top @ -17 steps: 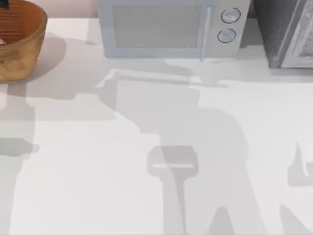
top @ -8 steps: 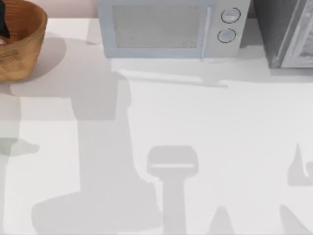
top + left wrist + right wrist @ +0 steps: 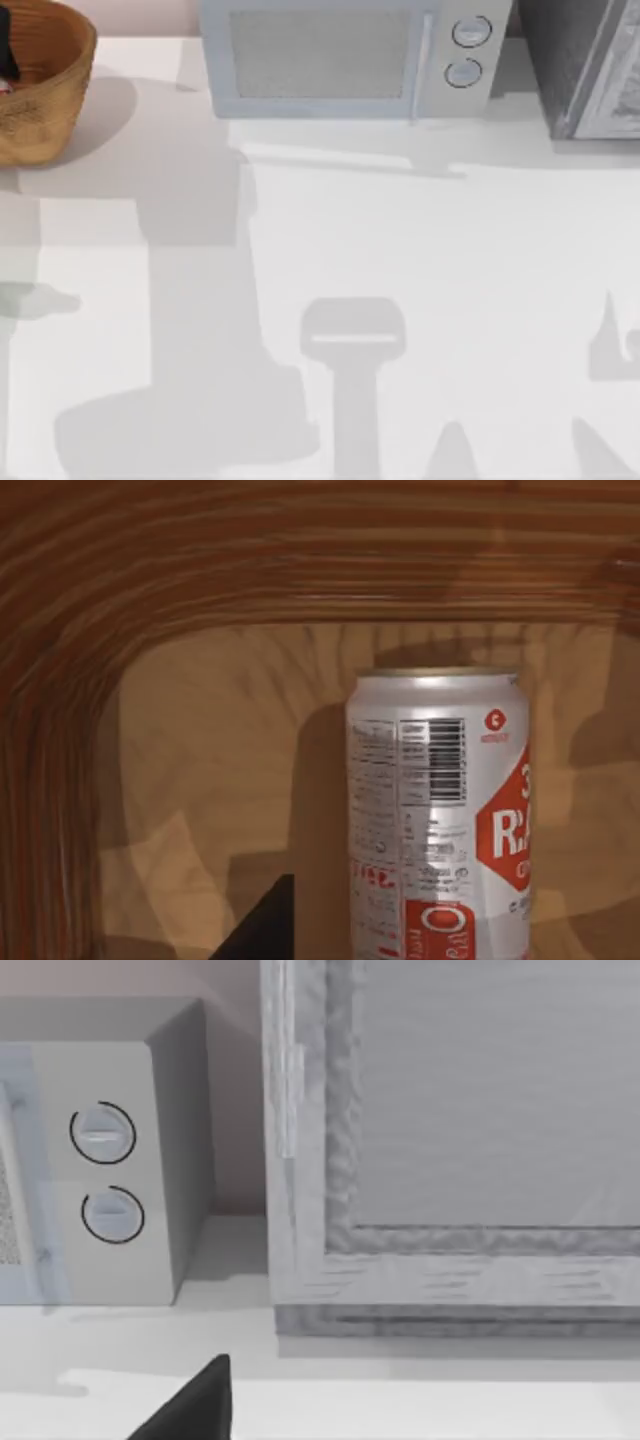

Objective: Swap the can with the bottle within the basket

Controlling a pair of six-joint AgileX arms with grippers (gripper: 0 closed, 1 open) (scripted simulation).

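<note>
**Left claw inside the basket, close on the can**

Your left claw (image 3: 262, 925) is down inside the basket (image 3: 48, 95) at the worktop's (image 3: 420, 250) far left corner, with the can (image 3: 438, 815) lying on its side just ahead; whether it is open, you cannot tell. Approach off-centre and you could roll the can against the basket wall. The right claw (image 3: 190, 1405) idles near the microwave (image 3: 345, 60).

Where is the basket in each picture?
Top view: the basket sits at the table's far left corner, cut by the picture's edge.
Left wrist view: its ribbed wall curves around the can.
Right wrist view: not in it.
Shared landmark: the microwave, in top and right wrist views.
</note>
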